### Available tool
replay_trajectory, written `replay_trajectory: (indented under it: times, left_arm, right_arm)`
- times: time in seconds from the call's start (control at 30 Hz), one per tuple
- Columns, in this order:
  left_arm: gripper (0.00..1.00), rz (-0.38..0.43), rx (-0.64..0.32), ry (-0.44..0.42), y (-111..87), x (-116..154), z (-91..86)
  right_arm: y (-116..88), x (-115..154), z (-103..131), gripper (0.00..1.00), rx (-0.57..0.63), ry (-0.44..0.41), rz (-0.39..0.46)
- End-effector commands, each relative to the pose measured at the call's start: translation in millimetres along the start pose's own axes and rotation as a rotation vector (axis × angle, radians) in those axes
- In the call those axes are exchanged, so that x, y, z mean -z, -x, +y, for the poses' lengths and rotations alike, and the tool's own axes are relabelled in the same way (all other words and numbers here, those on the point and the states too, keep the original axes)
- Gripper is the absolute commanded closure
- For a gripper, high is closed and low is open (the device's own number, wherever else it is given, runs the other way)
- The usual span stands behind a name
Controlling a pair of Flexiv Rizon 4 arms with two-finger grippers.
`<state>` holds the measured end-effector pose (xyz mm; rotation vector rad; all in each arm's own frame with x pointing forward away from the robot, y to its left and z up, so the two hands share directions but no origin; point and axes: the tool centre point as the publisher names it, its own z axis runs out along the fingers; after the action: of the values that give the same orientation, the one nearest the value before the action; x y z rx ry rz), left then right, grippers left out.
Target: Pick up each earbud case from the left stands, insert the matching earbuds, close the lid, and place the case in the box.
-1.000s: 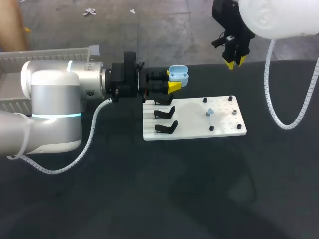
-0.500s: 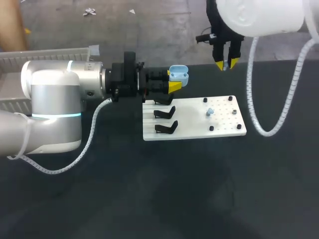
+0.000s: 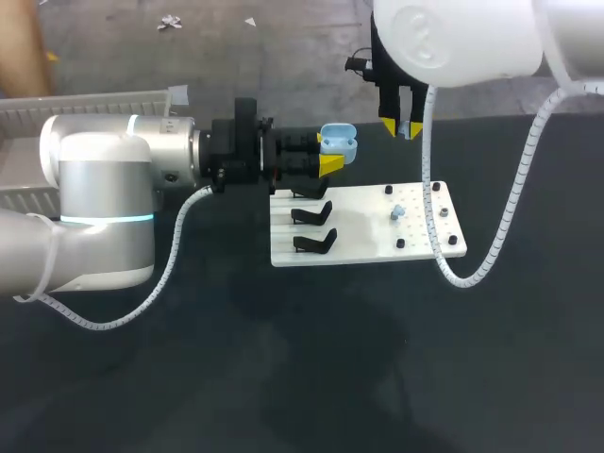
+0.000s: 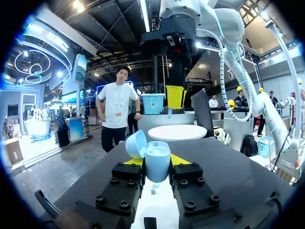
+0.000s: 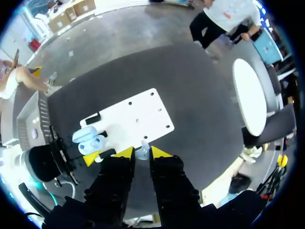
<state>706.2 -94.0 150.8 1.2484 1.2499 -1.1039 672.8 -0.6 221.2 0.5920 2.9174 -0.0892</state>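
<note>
From above, my left arm comes in from the left and lies level over the bench (image 3: 283,359). My left gripper (image 3: 329,154) is clenched on the light-blue earbud case (image 3: 340,143), whose lid stands open. The case is held in the air just above the far left corner of the white plate (image 3: 363,247). Two black stands (image 3: 312,215) at the plate's left end are bare. A small pale-blue second earbud (image 3: 397,212) sits among the black pegs towards the plate's right end. My right gripper (image 3: 401,126) hangs fingers-down over the bench's far edge, beside the case and apart from it. Behind my left arm sits the pale ribbed box (image 3: 90,102).

From my left wrist, the case sits upright between my two yellow tips, one pressed to each side. Its rounded lid (image 4: 136,143) is tipped back to one side. The white plate lies under the case. Ahead of it and higher up, my right gripper points straight down.

From my right wrist, my fingers stand close together with a small pale earbud (image 5: 144,150) pinched between the yellow tips. Far below, the plate lies on the dark bench. Beside one of its short ends the open case shows as two pale-blue lobes in my left gripper. Body and lid both face up towards me.
</note>
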Motion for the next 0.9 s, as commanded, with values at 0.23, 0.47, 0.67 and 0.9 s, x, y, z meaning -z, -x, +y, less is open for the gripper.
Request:
replay_trajectory:
  times: [0.23, 0.47, 0.67, 0.9]
  left_arm:
    - [1.0, -0.005, -0.005, 0.008, -1.1, -0.2, -2.0]
    - [1.0, -0.005, -0.005, 0.008, -1.1, -0.2, -2.0]
    - [1.0, -0.005, -0.005, 0.008, -1.1, -0.2, -2.0]
    - [1.0, -0.005, -0.005, 0.008, -1.1, -0.2, -2.0]
  right_arm:
    - [-1.9, -1.5, -1.2, 1.0, -0.206, 0.087, -0.039]
    - [-1.9, -1.5, -1.2, 1.0, -0.206, 0.087, -0.039]
    - [-6.5, 1.2, 9.1, 1.0, -0.186, 0.088, 0.007]
    - [-12.4, 9.2, 34.5, 1.0, -0.138, 0.093, 0.024]
